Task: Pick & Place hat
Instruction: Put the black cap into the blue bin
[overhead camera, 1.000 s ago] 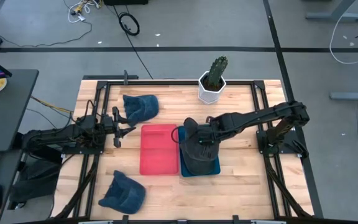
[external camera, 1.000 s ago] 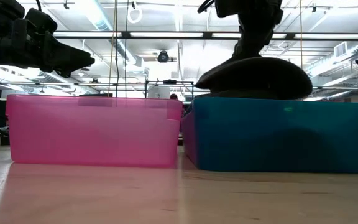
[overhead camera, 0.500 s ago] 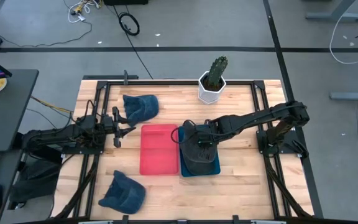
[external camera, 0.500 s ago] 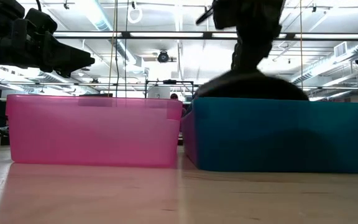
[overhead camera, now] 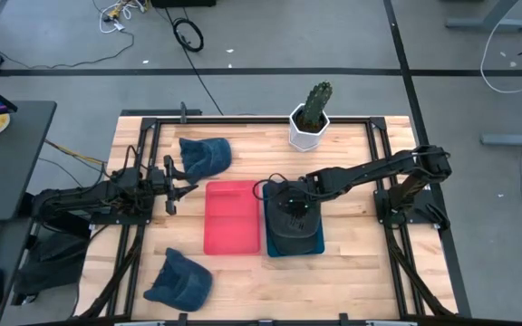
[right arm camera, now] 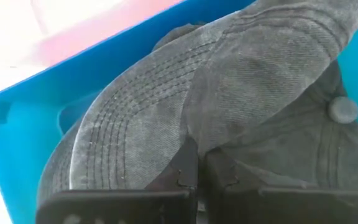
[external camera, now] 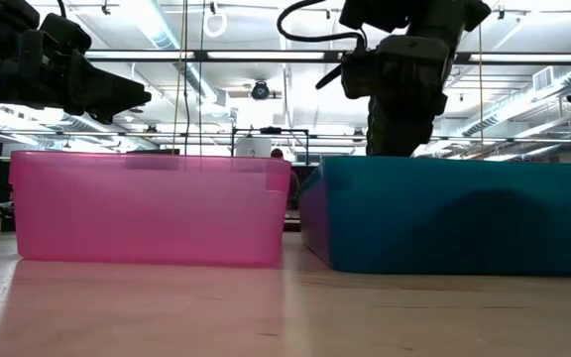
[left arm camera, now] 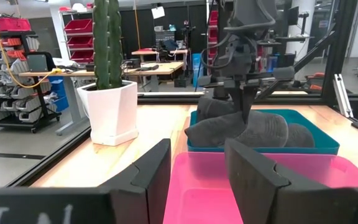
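On the counter (overhead camera: 352, 263), the blue bin (overhead camera: 316, 246) holds the grey hat (right arm camera: 241, 81). The right pincer (right arm camera: 194, 171) is pinched nearly closed on its fabric; lifting before letting go could drag it out. The left pincer (left arm camera: 194, 180) waits open by the pink bin (overhead camera: 232, 217).

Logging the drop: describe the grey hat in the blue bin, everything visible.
The grey hat is a faded cloth cap with stitched seams, rows of stitching on its brim and a top button. It lies crumpled inside the blue bin, folded over itself, rising above the rim in the left wrist view. The right gripper has its jaws shut on a fold of it.
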{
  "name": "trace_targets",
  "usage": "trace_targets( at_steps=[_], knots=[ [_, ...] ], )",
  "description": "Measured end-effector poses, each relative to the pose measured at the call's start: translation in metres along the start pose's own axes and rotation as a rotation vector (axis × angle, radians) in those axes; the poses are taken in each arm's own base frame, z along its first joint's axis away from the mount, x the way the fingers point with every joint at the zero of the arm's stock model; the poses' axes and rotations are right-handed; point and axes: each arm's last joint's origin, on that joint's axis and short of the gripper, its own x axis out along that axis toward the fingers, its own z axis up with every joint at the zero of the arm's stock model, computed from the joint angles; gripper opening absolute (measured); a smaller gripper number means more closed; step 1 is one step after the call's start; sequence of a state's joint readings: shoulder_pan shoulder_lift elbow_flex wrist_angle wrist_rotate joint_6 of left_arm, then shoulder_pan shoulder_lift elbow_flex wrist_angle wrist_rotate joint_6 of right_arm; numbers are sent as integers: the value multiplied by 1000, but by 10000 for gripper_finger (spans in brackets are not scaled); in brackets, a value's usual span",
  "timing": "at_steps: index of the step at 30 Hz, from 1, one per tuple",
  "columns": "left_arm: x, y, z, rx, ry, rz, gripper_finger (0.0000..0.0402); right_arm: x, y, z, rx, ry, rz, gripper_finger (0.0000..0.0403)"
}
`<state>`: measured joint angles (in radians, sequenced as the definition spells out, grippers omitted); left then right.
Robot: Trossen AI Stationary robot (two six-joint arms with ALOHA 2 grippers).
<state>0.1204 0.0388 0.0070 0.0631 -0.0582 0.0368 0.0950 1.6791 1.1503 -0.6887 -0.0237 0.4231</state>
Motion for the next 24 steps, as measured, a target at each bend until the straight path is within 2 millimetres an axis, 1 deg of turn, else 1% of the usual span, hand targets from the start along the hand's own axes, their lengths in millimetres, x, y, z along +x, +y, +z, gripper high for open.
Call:
trace_targets(
  at_steps=[12,20,24],
  knots=[
    [0,0,0,0,0,0,156,2,0,3,-63,-31,18,2],
    [0,0,0,0,0,0,156,3,-6,5,-43,-35,26,20],
    [0,0,0,0,0,0,156,4,-8,6,-40,-34,31,40]
  ],
)
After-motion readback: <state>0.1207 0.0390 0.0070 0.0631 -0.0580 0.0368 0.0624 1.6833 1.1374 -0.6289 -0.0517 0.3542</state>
